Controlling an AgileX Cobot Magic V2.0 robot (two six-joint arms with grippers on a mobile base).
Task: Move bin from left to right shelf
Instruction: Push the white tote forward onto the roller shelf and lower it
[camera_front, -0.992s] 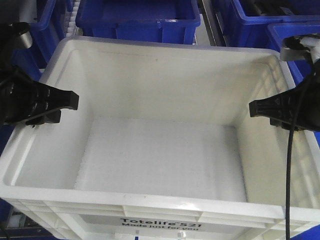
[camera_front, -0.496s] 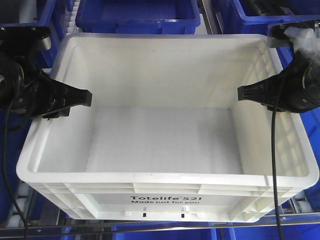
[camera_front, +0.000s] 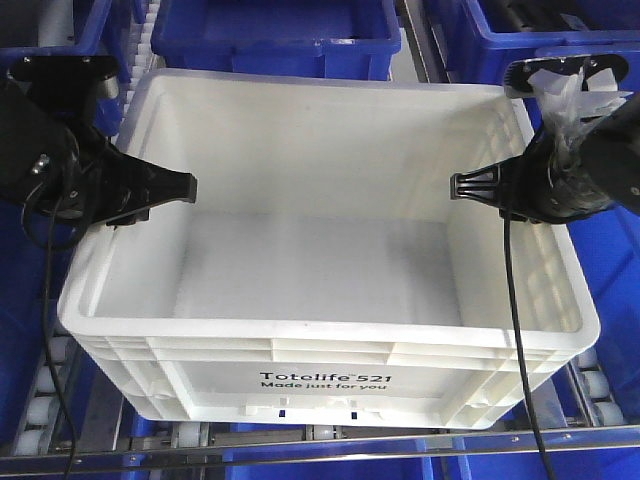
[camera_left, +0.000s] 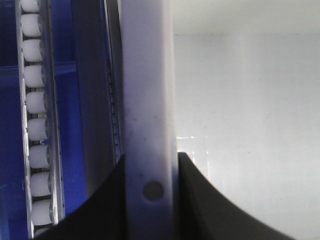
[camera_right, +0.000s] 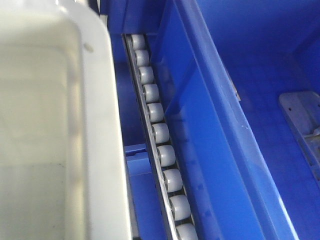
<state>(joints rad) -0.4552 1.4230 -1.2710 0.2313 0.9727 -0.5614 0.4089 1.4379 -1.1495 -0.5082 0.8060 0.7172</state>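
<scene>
Basically a two-arm carry: the bin (camera_front: 320, 240), white with the Totelife print on its near side, sits over the roller rails (camera_front: 45, 395) of the rack, front edge near the metal bar, blue bins (camera_front: 270, 35) just behind it and to the sides. Left gripper (camera_front: 150, 190) straddles the bin's left wall; the left wrist view shows the white rim (camera_left: 150, 125) running straight up between the two dark fingers (camera_left: 197, 200), one inside and one outside, so jaws clamped on that wall. Right gripper (camera_front: 490, 187) pokes its inner finger over the right wall, but the right wrist view shows only rim (camera_right: 107, 115), rollers (camera_right: 161, 132) and a blue bin wall (camera_right: 210, 130), no fingers, so cannot tell if those jaws are pinched or just hooked. To do this step well: keep both wrists level and moving together so the rim doesn't twist out from between the jaws, lift enough to clear the rails before going sideways, and watch the right side, since a weak grip there would likely let that end drop. The cables (camera_front: 515, 330) hanging beside the right wall could snag.
</scene>
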